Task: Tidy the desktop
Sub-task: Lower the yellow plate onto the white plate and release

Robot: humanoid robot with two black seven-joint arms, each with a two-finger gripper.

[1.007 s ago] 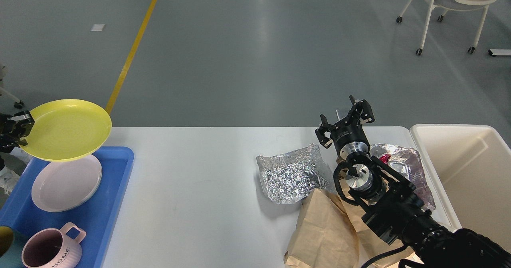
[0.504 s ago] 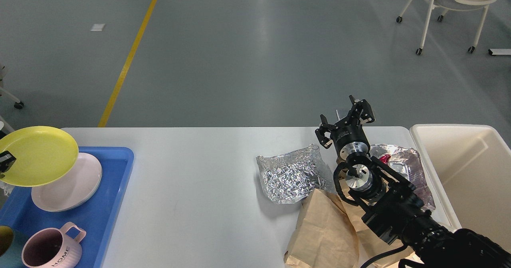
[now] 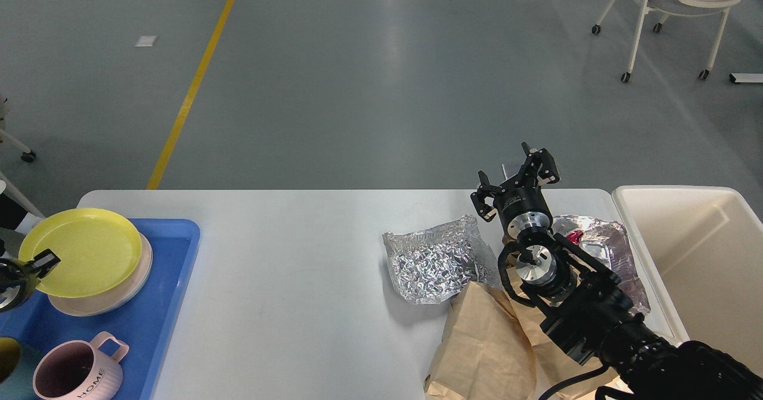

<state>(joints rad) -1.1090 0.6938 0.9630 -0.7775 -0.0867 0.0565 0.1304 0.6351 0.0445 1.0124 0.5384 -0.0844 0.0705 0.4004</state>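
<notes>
Currently the left end effector (image 3: 27,267) sits at the near-left rim of the yellow plate (image 3: 83,251), fingers pinched on the rim as far as the view shows. The plate is still held above, and being lowered toward, the pale pink plate (image 3: 119,295) inside the blue tray (image 3: 173,269), roughly level. Just in front in the same tray: a pink mug (image 3: 77,370) marked HOME, and a teal cup (image 3: 9,376) cut off by the frame edge.

The right end effector (image 3: 515,179) hovers over the far right edge of the surface (image 3: 286,257), fingers spread wide, holding nothing. Below it lie crumpled foil (image 3: 432,263), a second foil sheet (image 3: 602,245) with something red on it, and a brown paper bag (image 3: 483,346). The cream bin (image 3: 697,257) stands just beside the surface's right end and looks empty in the visible part.

Progress judgement: the dishes side looks nearly done, with the plate not yet seated and release not yet made. The trash side is untouched; foil and bag are probably all bound for the bin. Roughly half left.
</notes>
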